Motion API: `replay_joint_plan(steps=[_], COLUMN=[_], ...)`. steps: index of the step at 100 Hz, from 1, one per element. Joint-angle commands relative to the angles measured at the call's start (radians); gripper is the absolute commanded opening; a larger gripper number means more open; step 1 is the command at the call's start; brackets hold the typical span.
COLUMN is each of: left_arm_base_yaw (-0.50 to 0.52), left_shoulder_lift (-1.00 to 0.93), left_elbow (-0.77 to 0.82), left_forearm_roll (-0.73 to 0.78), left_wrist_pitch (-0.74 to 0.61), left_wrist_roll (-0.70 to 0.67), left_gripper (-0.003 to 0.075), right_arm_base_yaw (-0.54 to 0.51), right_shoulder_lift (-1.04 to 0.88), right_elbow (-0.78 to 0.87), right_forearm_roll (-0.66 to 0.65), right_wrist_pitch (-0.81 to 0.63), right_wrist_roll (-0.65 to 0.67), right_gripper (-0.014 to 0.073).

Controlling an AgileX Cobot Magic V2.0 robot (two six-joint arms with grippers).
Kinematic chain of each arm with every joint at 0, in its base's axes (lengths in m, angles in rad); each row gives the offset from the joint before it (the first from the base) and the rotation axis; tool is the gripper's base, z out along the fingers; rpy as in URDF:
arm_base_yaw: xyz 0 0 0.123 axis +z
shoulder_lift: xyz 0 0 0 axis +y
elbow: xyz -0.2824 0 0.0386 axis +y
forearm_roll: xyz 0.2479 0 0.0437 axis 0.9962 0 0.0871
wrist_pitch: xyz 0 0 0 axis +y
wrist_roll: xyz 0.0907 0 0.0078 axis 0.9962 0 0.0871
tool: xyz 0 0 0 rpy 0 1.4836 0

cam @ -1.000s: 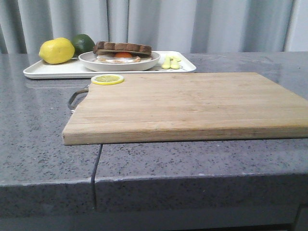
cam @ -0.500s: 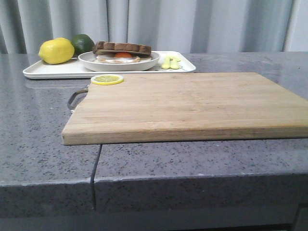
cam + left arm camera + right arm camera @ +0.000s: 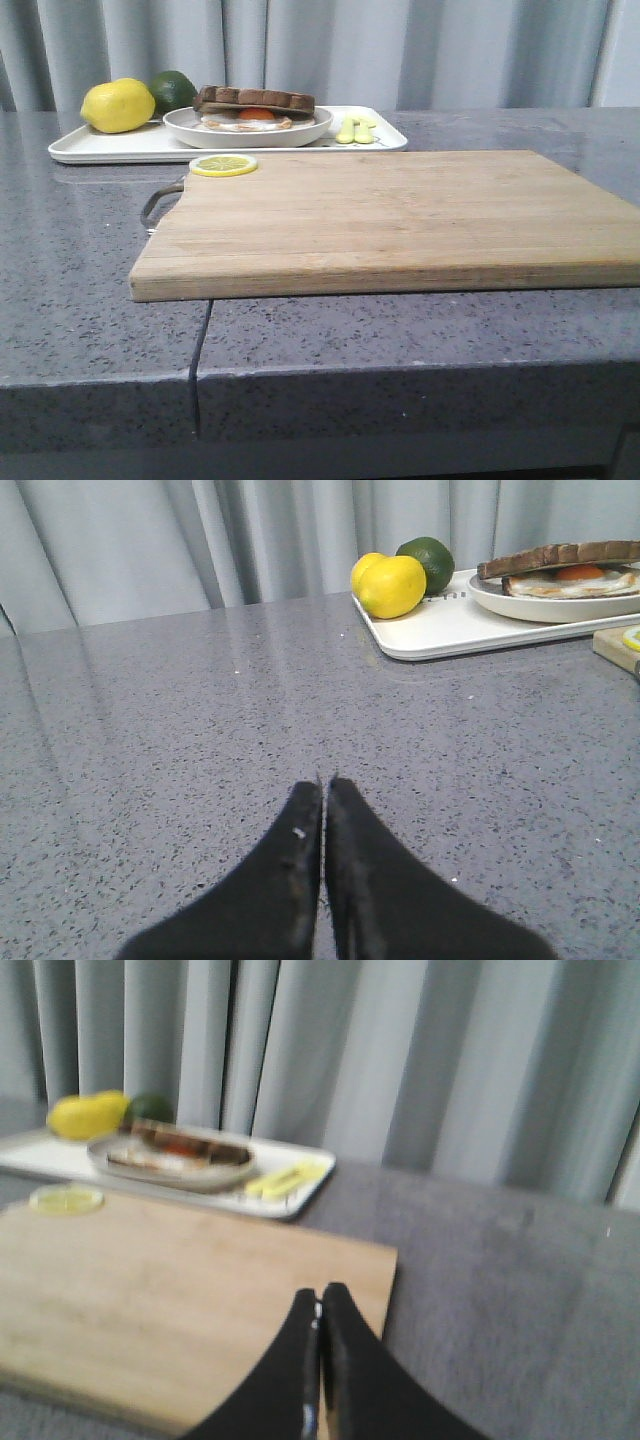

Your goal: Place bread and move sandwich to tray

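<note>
The sandwich (image 3: 254,108) sits in a round white dish (image 3: 247,133) on the white tray (image 3: 110,147) at the back left. Its top is the brown-crusted bread (image 3: 253,97), lying over a fried egg with an orange yolk. The sandwich also shows in the left wrist view (image 3: 565,568) and, blurred, in the right wrist view (image 3: 178,1148). My left gripper (image 3: 323,783) is shut and empty over bare counter, left of the tray (image 3: 450,635). My right gripper (image 3: 320,1291) is shut and empty above the near right corner of the cutting board (image 3: 170,1290). Neither gripper shows in the front view.
A large wooden cutting board (image 3: 390,215) with a metal handle lies mid-table, a lemon slice (image 3: 223,165) at its far left corner. A lemon (image 3: 118,105), a green lime (image 3: 172,90) and pale yellow pieces (image 3: 355,130) share the tray. Grey curtains hang behind.
</note>
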Motion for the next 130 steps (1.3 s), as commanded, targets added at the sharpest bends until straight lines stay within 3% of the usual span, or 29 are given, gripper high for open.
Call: replay_joint_plan(steps=[1, 6, 13, 47, 130], left_arm_base_yaw=[0.001, 0.001, 0.001, 0.001, 0.001], left_shoulder_lift=[-0.032, -0.032, -0.032, -0.032, -0.032], left_elbow=[0.017, 0.017, 0.017, 0.017, 0.017], left_forearm_roll=[0.0, 0.0, 0.0, 0.0, 0.0], left_wrist_pitch=[-0.081, -0.081, -0.081, -0.081, -0.081], left_wrist_roll=[-0.008, -0.008, -0.008, -0.008, -0.008], left_gripper=[-0.002, -0.002, -0.002, -0.002, -0.0019], right_arm_base_yaw=[-0.09, -0.136, -0.18, -0.205, -0.205], right_shoulder_lift=[-0.018, -0.042, -0.075, -0.162, -0.162], right_elbow=[-0.023, -0.023, -0.009, 0.137, 0.134], right_forearm_roll=[-0.271, -0.343, -0.383, -0.418, -0.424], right_wrist_pitch=[0.149, 0.243, 0.225, -0.038, -0.022], right_wrist_roll=[0.3, 0.391, 0.449, 0.447, 0.448], right_gripper=[-0.007, -0.007, -0.007, -0.007, -0.007])
